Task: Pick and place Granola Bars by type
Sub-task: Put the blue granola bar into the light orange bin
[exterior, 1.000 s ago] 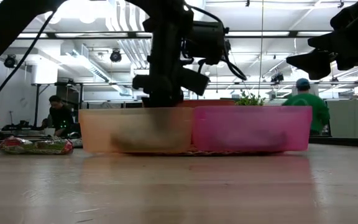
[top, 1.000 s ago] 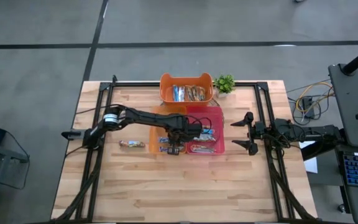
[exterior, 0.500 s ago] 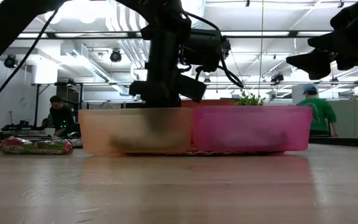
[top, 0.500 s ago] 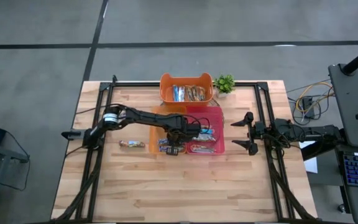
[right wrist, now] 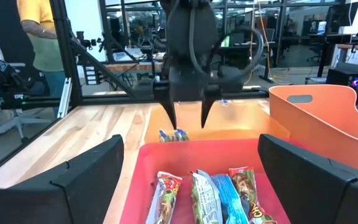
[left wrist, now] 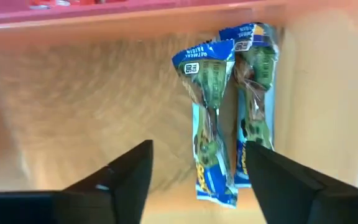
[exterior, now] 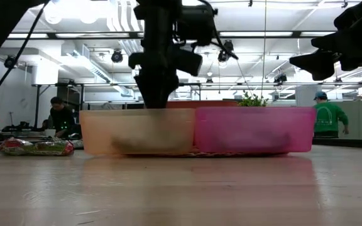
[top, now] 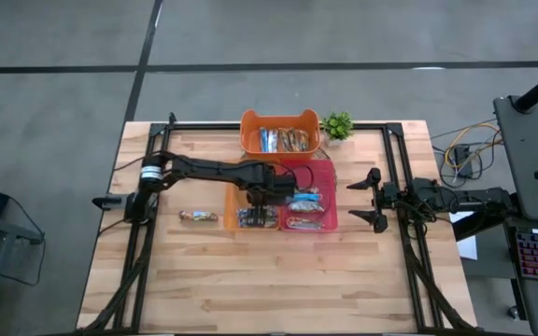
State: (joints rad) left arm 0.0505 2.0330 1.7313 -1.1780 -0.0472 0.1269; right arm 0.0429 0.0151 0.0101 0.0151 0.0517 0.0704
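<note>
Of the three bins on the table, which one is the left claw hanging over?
The pale orange translucent bin, left of the pink bin and in front of the solid orange bin. The left claw, open, hangs above two bars inside it.

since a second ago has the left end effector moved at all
Yes. The left end effector has pulled back toward the rounded orange plastic basket and risen above the pale orange translucent bin, its jaws now open over two blue-green wrapped granola bars.

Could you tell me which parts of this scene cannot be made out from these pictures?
- Pale orange bin, low view: its frosted wall blurs the bars inside to a dark smear.
- Pink bin, right wrist view: the near ends of its bars are cut off by the picture's lower edge.
- Orange basket, high view: its bars are too small to tell by type.
</note>
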